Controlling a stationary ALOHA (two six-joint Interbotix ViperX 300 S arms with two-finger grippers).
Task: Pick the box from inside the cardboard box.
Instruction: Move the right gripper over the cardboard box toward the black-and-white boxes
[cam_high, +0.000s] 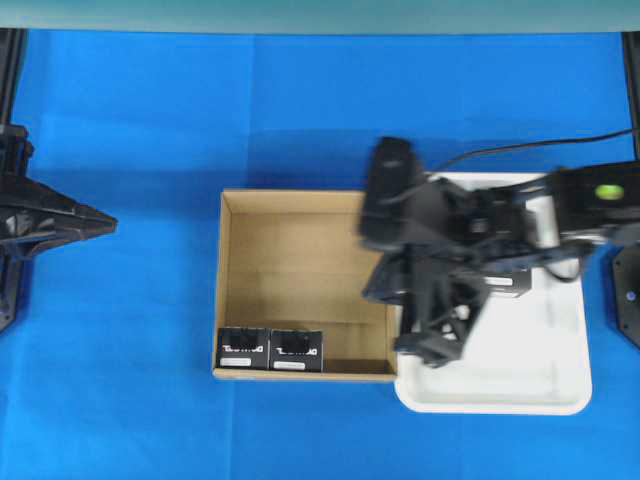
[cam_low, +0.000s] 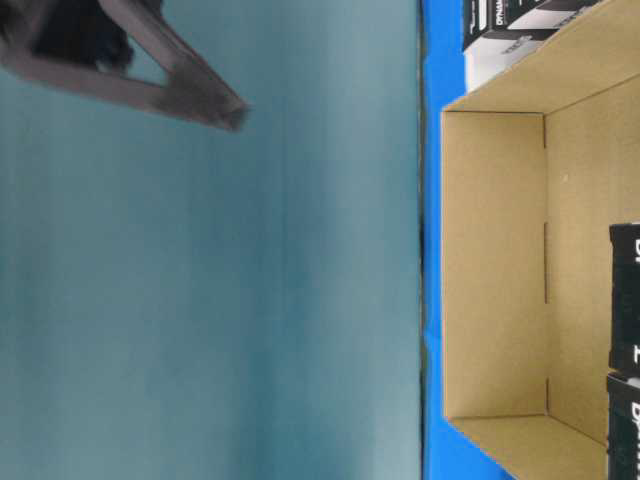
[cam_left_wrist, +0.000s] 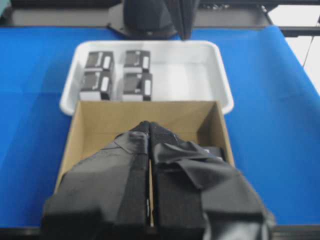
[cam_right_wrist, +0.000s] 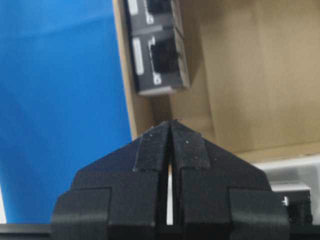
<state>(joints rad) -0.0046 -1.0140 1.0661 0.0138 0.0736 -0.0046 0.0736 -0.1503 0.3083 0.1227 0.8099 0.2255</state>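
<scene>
Two boxes in carton: box (cam_high: 294, 349) and its twin (cam_high: 243, 349) sit touching, side by side, against the near wall of the cardboard box (cam_high: 300, 285), at its near-left corner in the overhead view.
Bearing from right gripper (cam_right_wrist: 171, 131): boxes lie ahead of the tips, across the carton wall.
Nearer arm: right, judged; its gripper hangs at the seam between carton and white tray (cam_high: 560, 395).
Right gripper state: pads pressed together, holding nothing.
Left gripper (cam_left_wrist: 149, 131): tips together, empty, well apart at far left.
Tray count: four black boxes (cam_left_wrist: 137, 83), seen from the left wrist.
Box long axis: along the near wall.
</scene>
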